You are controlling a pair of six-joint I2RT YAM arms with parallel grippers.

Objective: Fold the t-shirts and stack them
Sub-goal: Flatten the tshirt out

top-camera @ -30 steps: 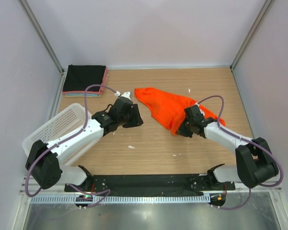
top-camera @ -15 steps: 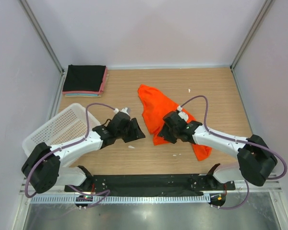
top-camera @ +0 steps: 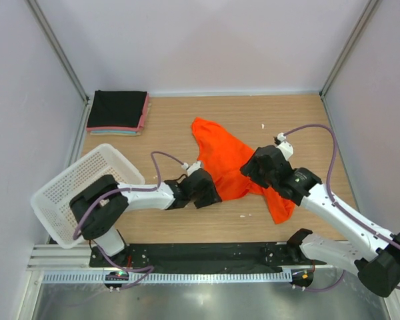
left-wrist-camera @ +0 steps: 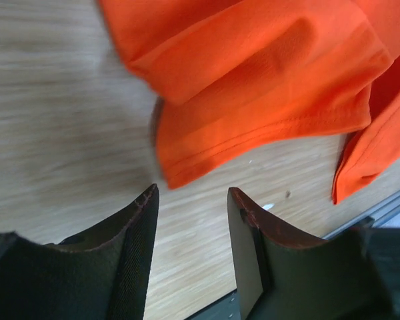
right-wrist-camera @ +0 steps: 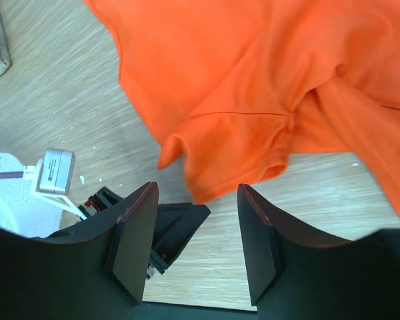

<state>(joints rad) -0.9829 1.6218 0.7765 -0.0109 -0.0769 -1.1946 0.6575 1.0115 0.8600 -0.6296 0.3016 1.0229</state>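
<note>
Wooden tabletop [top-camera: 307, 127], enclosed by pale walls [top-camera: 207, 40] on three sides.
- Plain orange-red cloth t-shirt [top-camera: 220, 150]: crumpled and unfolded, lying at table centre and trailing toward 4 o'clock.
- Folded stack of t-shirts [top-camera: 117, 110]: black over pink over teal, at 10 o'clock, well apart from the orange one.
- White plastic mesh basket [top-camera: 73, 183]: at the 8 o'clock edge.
- Left gripper [left-wrist-camera: 190, 200]: fingers spread, nothing between them, low over the wood just beside the shirt's 7 o'clock hem.
- Right gripper [right-wrist-camera: 197, 193]: fingers spread and empty, above the shirt's 4 o'clock side.
</note>
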